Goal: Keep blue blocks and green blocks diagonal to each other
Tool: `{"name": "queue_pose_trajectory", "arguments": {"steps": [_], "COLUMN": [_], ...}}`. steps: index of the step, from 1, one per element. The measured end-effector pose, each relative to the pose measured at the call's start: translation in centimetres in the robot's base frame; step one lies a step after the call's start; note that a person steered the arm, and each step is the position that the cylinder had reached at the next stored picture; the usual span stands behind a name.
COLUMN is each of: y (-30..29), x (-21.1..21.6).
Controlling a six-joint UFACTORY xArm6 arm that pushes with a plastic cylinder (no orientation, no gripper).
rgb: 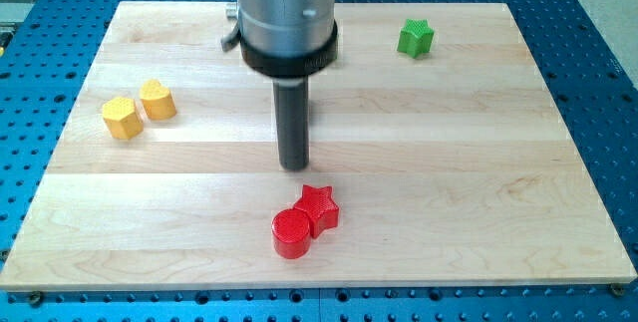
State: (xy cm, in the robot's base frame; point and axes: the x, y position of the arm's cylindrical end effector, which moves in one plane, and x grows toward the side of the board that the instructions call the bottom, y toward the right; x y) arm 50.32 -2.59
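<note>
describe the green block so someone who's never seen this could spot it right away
Start at the wooden board and go to its corner at the view's top right. The green star block sits alone there, up and right of my tip. It is the only green piece in plain view; the yellow pair and red pair lie elsewhere.

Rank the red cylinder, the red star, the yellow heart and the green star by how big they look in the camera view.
1. red cylinder
2. red star
3. yellow heart
4. green star
The red pair lies nearest the view's bottom, so nearness may inflate them; cylinder and star look close.
</note>
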Motion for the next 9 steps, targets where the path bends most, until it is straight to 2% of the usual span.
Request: {"name": "queue_pose_trajectory", "arguments": {"steps": [2,5,6,7,8,9], "y": [3.9,3.9,7.2,7.9,5.5,4.4], "x": [-0.9,-0.9,-9.5,-17.2,-18.6,-23.6]}}
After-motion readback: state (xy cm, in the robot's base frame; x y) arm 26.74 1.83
